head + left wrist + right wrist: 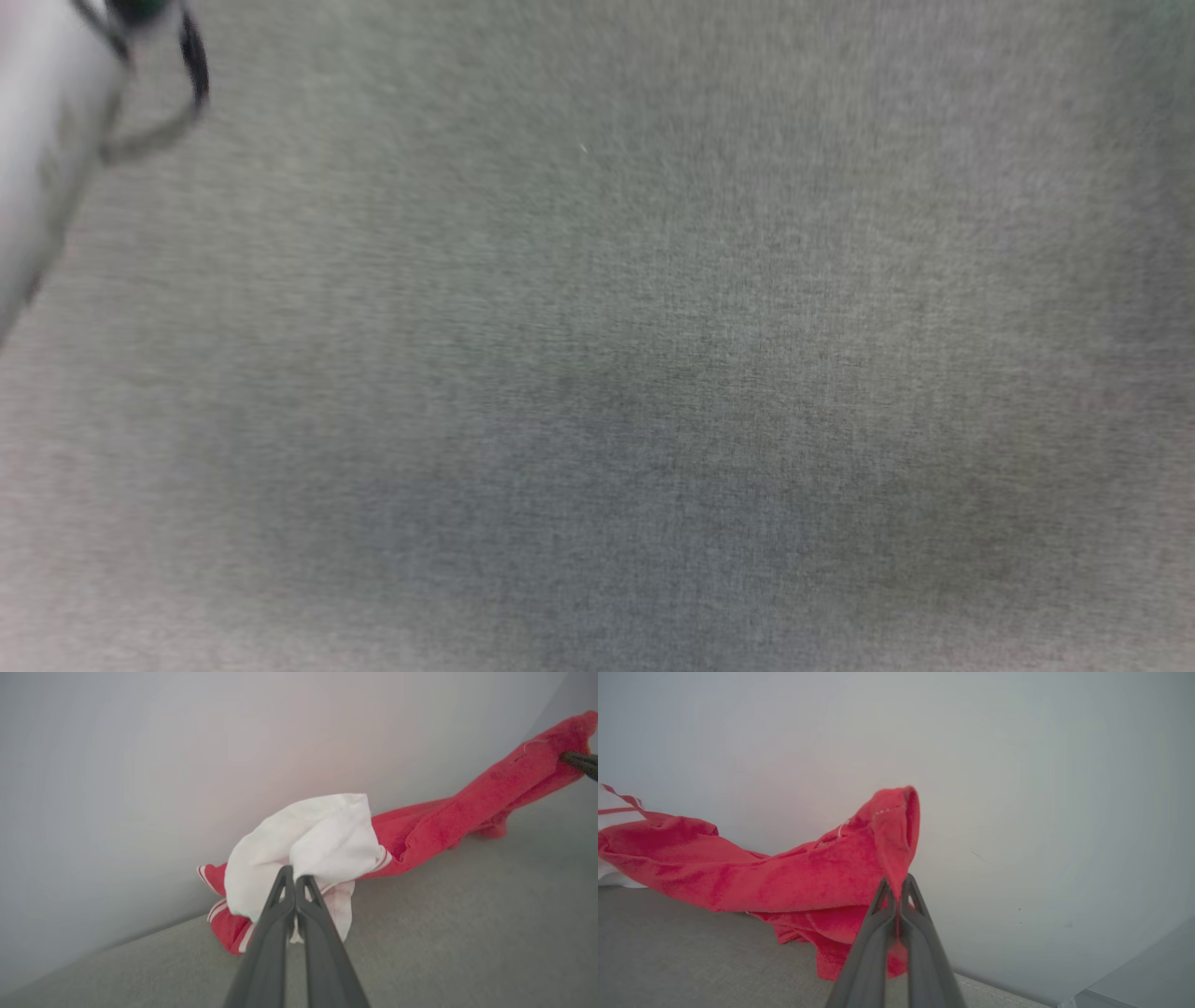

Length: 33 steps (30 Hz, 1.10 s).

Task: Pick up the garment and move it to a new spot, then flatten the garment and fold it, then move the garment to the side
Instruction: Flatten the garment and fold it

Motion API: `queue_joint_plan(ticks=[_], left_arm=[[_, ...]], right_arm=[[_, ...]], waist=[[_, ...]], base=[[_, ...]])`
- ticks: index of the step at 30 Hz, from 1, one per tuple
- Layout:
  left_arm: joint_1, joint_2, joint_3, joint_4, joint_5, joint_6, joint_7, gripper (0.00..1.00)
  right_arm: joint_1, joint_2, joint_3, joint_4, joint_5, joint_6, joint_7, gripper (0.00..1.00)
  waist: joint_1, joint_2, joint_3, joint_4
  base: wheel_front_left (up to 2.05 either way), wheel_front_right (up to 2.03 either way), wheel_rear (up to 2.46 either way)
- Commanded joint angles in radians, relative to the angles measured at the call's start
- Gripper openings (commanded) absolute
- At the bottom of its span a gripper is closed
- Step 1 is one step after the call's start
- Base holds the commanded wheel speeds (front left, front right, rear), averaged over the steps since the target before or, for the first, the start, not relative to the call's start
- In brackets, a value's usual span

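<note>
Left gripper [295, 878]: fingers pressed together, pinching the white sleeve [322, 840] of the garment [434, 830] right at the tips. The bunched sleeve billows just above them, and striped trim [217, 910] hangs below and to the left. From there the red body stretches up and to the right above the grey surface [467, 942], out to the right gripper [565, 757] at the far edge. Right wrist view now: that gripper's fingers are clamped shut on a red fold. The cloth rises above the tips and trails off left, lower folds sagging toward the grey surface. Pale wall [1041, 788] behind. Head view is blurred: grey fabric, and a pale forearm [37, 140] top left.
</note>
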Motion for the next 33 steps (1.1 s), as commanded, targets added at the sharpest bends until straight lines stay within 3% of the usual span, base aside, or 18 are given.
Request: queue_joint_plan(ticks=[1,8,11,15,16,22,28,33], left_arm=[[0.064,0.024,-0.039,-0.042,-0.026,0.0,0.03,0.0],[0.287,0.124,-0.135,-0.194,-0.095,0.001,0.087,0.0],[0.401,0.16,-0.161,-0.285,-0.123,0.03,0.092,0.0],[0.55,0.229,-0.19,-0.442,-0.154,0.107,0.092,0.0],[0.55,0.229,-0.19,-0.442,-0.154,0.107,0.092,0.0],[0.757,0.332,-0.22,-0.698,-0.194,0.264,0.089,0.0],[0.923,0.404,-0.238,-0.868,-0.229,0.402,0.079,0.0],[1.048,0.426,-0.242,-0.971,-0.281,0.491,0.04,0.0]], right_arm=[[0.072,-0.03,0.044,-0.034,0.065,-0.001,0.012,0.0],[0.358,-0.189,0.177,-0.266,0.325,-0.001,0.113,0.0],[0.486,-0.271,0.201,-0.376,0.403,-0.001,0.138,0.0],[0.655,-0.353,0.209,-0.507,0.452,-0.001,0.152,0.0],[0.655,-0.353,0.209,-0.507,0.452,-0.001,0.152,0.0],[0.894,-0.437,0.158,-0.668,0.441,-0.001,0.158,0.0],[1.129,-0.451,0.059,-0.774,0.405,-0.001,0.169,0.0],[1.31,-0.438,-0.02,-0.873,0.34,-0.001,0.188,0.0]], waist=[[0.0,0.0,-0.147,0.037],[0.0,0.0,-0.295,0.057],[0.0,0.0,-0.348,0.062],[0.0,0.0,-0.402,0.071],[0.0,0.0,-0.402,0.071],[0.0,0.0,-0.445,0.084],[0.0,0.0,-0.462,0.097],[0.0,0.0,-0.465,0.103]], base=[[0.0,0.0,0.0],[0.0,0.0,0.0],[0.0,0.0,0.0],[0.0,0.0,0.0],[0.0,0.0,0.0],[0.0,0.0,0.0],[0.0,0.0,0.0],[0.0,0.0,0.0]])
